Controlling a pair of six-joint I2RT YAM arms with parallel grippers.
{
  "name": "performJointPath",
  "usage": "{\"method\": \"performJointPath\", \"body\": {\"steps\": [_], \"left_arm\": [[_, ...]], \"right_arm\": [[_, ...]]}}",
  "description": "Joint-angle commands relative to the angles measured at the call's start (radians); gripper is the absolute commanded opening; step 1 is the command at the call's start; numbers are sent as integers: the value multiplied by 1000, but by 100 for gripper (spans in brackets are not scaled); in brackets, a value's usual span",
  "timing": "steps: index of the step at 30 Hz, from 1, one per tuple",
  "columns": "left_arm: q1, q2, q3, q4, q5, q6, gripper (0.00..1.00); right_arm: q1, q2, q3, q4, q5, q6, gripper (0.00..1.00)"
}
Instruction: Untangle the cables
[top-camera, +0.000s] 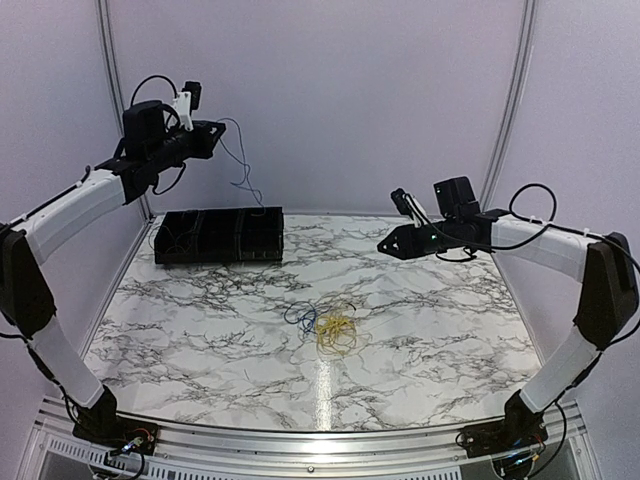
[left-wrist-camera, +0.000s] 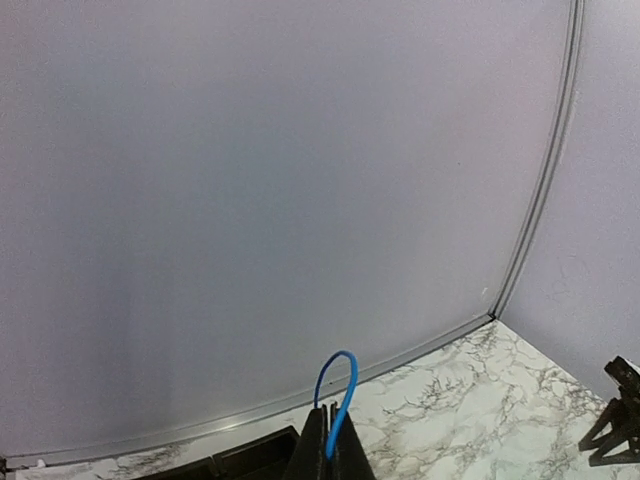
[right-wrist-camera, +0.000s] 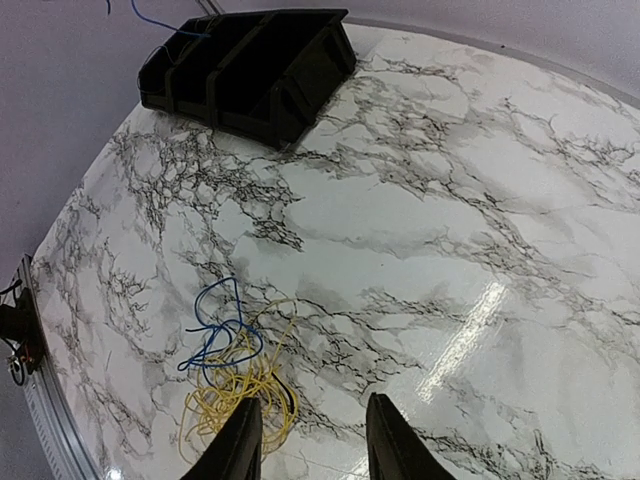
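Left claw (left-wrist-camera: 329, 414) pinches a limp, likely featherlight blue cable (left-wrist-camera: 340, 354) above the black bin (top-camera: 220, 236). Right claw (right-wrist-camera: 305, 440), spread, hovers behind and to the right of the yellow tangle (right-wrist-camera: 240, 392), probably best gripped at an outer loop.

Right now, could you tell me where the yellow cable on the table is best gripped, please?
Probably from straight above, pinching the yellow cable at its right-hand loops: it lies flat on the table, and a blue cable tangles its left edge.
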Motion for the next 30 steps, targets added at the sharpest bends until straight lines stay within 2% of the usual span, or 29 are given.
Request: {"method": "performJointPath", "body": {"steps": [1, 8, 17, 23, 30], "left_arm": [[41, 16, 87, -37, -72, 71, 0], [98, 49, 118, -45, -109, 129, 3], [162, 118, 97, -39, -131, 119, 2], [209, 160, 66, -18, -96, 111, 1], [223, 230, 36, 4, -34, 35, 0]], "right_arm": [[-5, -49, -5, 0, 25, -23, 37], [-10, -92, -7, -20, 42, -23, 37], [-25, -133, -58, -48, 72, -82, 37], [-29, -176, -107, -51, 90, -101, 37], [-39, -215, -151, -57, 107, -131, 37]]}}
